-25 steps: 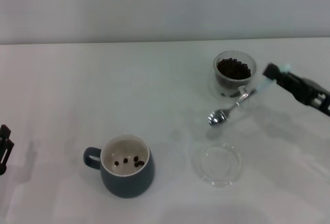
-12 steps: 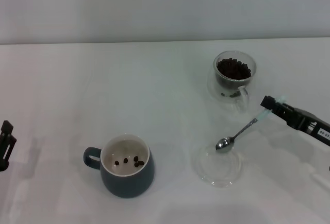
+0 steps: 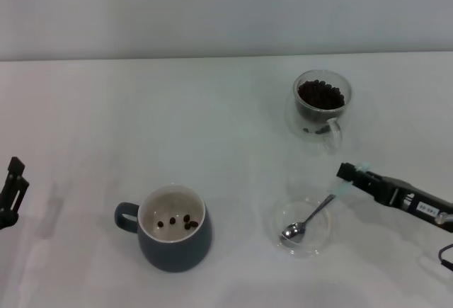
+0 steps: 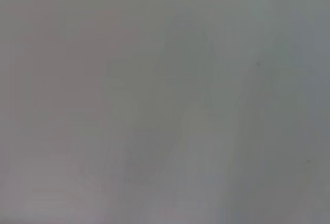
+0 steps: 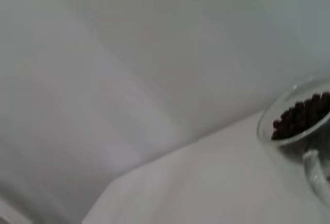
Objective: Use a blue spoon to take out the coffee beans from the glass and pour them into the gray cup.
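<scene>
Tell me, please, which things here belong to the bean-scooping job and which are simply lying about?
Job: blue spoon, held by the right tool; coffee beans in the glass; gray cup; clear saucer under the spoon's bowl.
Lying about: left tool, parked.

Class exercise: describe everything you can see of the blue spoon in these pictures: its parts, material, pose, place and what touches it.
The blue spoon is a small teaspoon with a shiny metal bowl and neck and a pale light-blue handle. It lies slanted, its empty-looking bowl resting in the clear glass saucer, the handle rising toward the robot's right. The right end effector is shut on the handle's tip. It touches neither mug.
</scene>
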Controlling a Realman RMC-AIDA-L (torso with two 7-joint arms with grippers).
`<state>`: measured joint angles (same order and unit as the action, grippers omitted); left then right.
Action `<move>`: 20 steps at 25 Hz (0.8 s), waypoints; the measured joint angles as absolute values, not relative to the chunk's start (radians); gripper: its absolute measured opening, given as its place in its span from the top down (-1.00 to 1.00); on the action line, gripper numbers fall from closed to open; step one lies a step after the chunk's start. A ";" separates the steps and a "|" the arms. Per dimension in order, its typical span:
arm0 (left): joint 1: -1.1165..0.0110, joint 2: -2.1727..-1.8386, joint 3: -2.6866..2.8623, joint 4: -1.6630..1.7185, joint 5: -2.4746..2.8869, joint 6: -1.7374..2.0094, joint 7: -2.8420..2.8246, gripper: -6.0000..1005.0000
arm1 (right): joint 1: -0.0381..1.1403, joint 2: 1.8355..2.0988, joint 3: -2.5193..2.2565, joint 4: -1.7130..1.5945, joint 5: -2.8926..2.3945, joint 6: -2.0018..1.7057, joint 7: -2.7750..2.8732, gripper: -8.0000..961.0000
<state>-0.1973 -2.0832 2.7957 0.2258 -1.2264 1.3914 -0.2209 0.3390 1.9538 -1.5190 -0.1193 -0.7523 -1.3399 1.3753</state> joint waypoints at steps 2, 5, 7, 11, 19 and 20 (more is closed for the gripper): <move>-0.200 -2.083 2.796 0.227 -1.226 1.391 -0.221 -0.45 | 0.340 1.959 -1.519 -0.124 -0.756 -1.329 1.375 0.63; -0.201 -2.083 2.797 0.227 -1.226 1.391 -0.221 -0.45 | 0.341 1.960 -1.519 -0.128 -0.758 -1.314 1.374 0.61; -0.201 -2.083 2.798 0.227 -1.226 1.391 -0.221 -0.45 | 0.342 1.958 -1.519 -0.128 -0.760 -1.313 1.370 0.60; -0.199 -2.084 2.797 0.227 -1.227 1.390 -0.221 -0.45 | 0.350 1.946 -1.519 -0.126 -0.784 -1.300 1.365 0.58; -0.194 -2.085 2.798 0.227 -1.227 1.391 -0.221 -0.45 | 0.344 1.920 -1.470 -0.127 -0.774 -1.233 1.369 0.27; -0.193 -2.085 2.799 0.227 -1.227 1.391 -0.221 -0.45 | 0.342 1.915 -1.457 -0.125 -0.774 -1.224 1.370 0.26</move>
<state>-0.1928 -2.0847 2.7988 0.2269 -1.2272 1.3906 -0.2209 0.3424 1.9153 -1.4567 -0.1246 -0.7738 -1.2242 1.3695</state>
